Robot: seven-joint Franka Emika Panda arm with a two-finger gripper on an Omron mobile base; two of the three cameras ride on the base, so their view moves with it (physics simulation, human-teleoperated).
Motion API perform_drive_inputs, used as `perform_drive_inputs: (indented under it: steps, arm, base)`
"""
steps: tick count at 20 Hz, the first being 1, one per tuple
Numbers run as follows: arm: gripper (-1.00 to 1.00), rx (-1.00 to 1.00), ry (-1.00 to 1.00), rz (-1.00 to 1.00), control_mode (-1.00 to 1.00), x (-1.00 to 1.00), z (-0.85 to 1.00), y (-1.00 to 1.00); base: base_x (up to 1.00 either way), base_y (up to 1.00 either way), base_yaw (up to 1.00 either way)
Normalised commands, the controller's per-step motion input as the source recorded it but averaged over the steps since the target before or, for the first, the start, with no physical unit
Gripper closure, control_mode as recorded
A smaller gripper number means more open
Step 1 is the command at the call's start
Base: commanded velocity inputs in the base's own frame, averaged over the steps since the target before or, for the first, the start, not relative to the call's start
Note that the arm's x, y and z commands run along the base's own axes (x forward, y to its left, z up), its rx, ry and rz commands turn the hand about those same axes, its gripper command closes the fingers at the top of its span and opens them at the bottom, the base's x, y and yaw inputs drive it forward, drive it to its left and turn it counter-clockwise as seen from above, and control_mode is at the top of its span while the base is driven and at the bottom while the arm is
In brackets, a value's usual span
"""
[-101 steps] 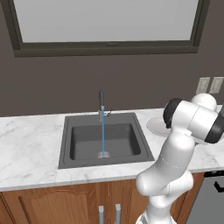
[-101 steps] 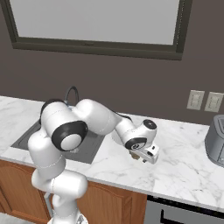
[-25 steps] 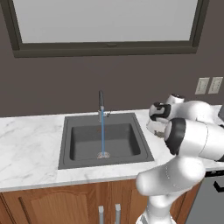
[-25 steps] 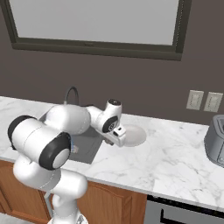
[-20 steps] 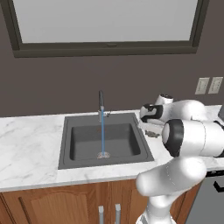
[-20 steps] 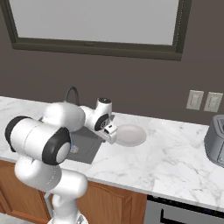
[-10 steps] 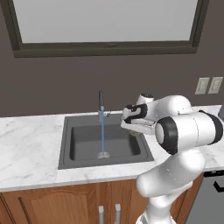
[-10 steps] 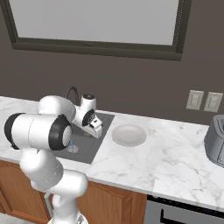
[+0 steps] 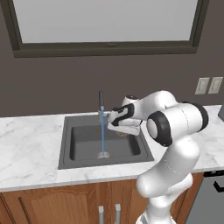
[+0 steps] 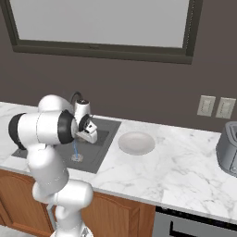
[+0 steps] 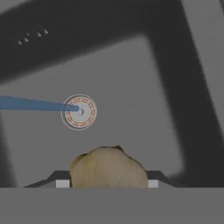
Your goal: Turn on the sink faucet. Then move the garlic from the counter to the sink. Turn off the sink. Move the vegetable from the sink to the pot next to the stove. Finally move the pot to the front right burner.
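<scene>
My gripper is shut on the garlic, a pale tan bulb wedged between the two fingertips. The hand hangs over the right half of the dark grey sink, above the basin floor. In the hand view the round drain lies just beyond the garlic, with the blue water stream landing on it. Water runs from the slim dark sink faucet down to the basin. From the sides, the gripper sits right of the stream, inside the sink's outline.
White marble counter flanks the sink on both sides. A pale round plate rests on the counter right of the sink. A dark grey object stands at the far right edge. Wall outlets sit behind it.
The arm has swung left from above the counter in front of the plate to over the sink, carrying the garlic along. The water keeps running.
</scene>
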Motion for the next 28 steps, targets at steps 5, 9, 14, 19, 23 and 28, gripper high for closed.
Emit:
perform_drive_inputs:
  steps: [5,9,14,19,23,28]
  arm:
    - [1.0,-0.01,0.0,0.09,-1.0,0.3,-0.26,0.27]
    - [1.0,-0.01,0.0,0.07,-1.0,0.26,-0.37,0.02]
    - [1.0,0.0,0.0,0.06,-1.0,0.27,-0.35,0.0]
    - [1.0,0.0,0.0,0.07,-1.0,0.3,-0.33,0.0]
    - [1.0,0.0,0.0,0.07,-1.0,0.34,-0.33,0.0]
    - [1.0,0.0,0.0,0.07,-1.0,0.35,-0.31,0.0]
  base:
    - [0.0,0.0,0.0]
    - [0.0,0.0,0.0]
    - [0.0,0.0,0.0]
    - [0.0,0.0,0.0]
    - [0.0,0.0,0.0]
    - [0.0,0.0,0.0]
